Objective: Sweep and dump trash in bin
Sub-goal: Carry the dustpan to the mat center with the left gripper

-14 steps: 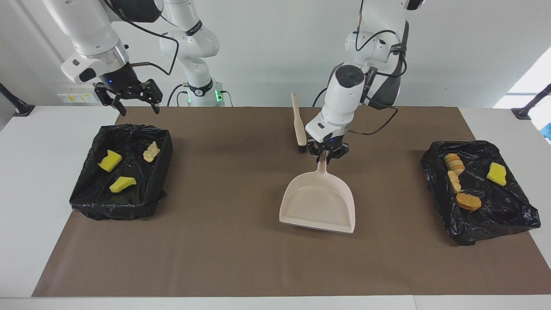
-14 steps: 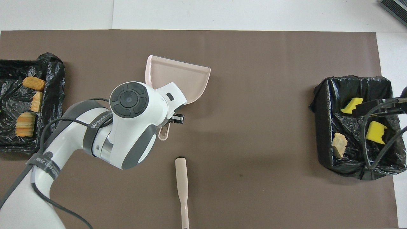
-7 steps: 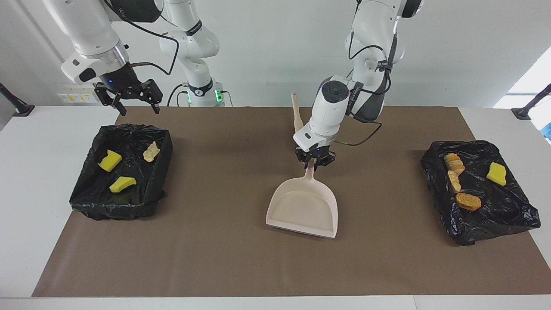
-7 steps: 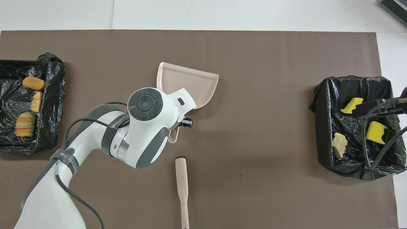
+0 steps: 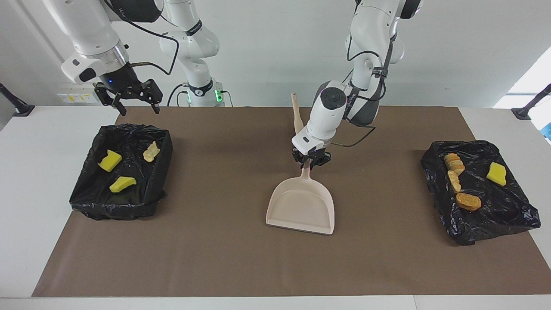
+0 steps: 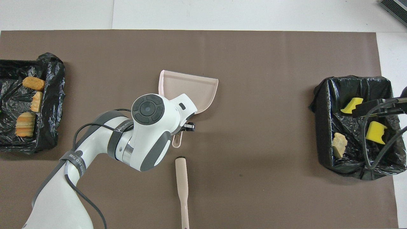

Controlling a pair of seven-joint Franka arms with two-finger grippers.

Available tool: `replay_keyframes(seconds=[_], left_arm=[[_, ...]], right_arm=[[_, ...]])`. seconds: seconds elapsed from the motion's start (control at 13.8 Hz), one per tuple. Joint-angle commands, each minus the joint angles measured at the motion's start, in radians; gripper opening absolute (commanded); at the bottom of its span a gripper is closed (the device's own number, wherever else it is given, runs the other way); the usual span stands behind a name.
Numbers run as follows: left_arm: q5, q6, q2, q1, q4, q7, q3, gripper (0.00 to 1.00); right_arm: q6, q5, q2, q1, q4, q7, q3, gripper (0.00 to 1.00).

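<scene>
My left gripper (image 5: 310, 163) is shut on the handle of the empty pink dustpan (image 5: 301, 206), which sits low over the middle of the brown mat, mouth away from the robots; it also shows in the overhead view (image 6: 194, 90). The trash lies in two black-lined bins: yellow sponges (image 5: 109, 160) (image 5: 122, 184) and a tan piece (image 5: 151, 151) in the bin (image 5: 86, 206) at the right arm's end; bread pieces (image 5: 468, 201) and a yellow sponge (image 5: 496, 174) in the bin (image 5: 495, 228) at the left arm's end. My right gripper (image 5: 138, 105) hangs open over its bin and waits.
A pink brush (image 6: 182, 184) lies on the mat nearer to the robots than the dustpan, its handle (image 5: 296, 113) partly hidden by the left arm. The brown mat (image 5: 215, 258) covers most of the white table.
My left gripper has carried the dustpan sideways toward the right arm's end, to the middle of the mat. The right arm has not moved.
</scene>
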State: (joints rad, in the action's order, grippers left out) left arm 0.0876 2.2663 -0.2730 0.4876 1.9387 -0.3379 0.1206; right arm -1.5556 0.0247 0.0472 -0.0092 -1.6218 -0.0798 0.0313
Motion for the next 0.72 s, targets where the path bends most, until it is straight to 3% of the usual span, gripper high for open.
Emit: replay_keyframes(seconds=[0.0, 0.07, 0.14, 0.22, 0.65], left_arm=[[0.02, 0.039, -0.005, 0.026, 0.017, -0.019, -0.018, 0.03], [0.02, 0.039, -0.005, 0.026, 0.016, -0.029, -0.018, 0.15], [0.02, 0.041, -0.006, 0.026, 0.013, -0.033, -0.019, 0.63], [0.02, 0.042, -0.006, 0.019, 0.01, -0.033, -0.021, 1.0], [0.02, -0.065, 0.057, -0.076, -0.033, -0.026, -0.029, 1.0]], right_arm=[[0.0, 0.006, 0.014, -0.005, -0.015, 0.014, -0.004, 1.0], [-0.001, 0.006, 0.014, -0.005, -0.015, 0.014, -0.004, 1.0], [0.0, 0.006, 0.014, -0.006, -0.015, 0.014, -0.004, 1.0], [-0.001, 0.006, 0.014, -0.005, -0.015, 0.014, -0.004, 1.0], [0.0, 0.006, 0.014, -0.005, -0.015, 0.014, -0.004, 1.0]])
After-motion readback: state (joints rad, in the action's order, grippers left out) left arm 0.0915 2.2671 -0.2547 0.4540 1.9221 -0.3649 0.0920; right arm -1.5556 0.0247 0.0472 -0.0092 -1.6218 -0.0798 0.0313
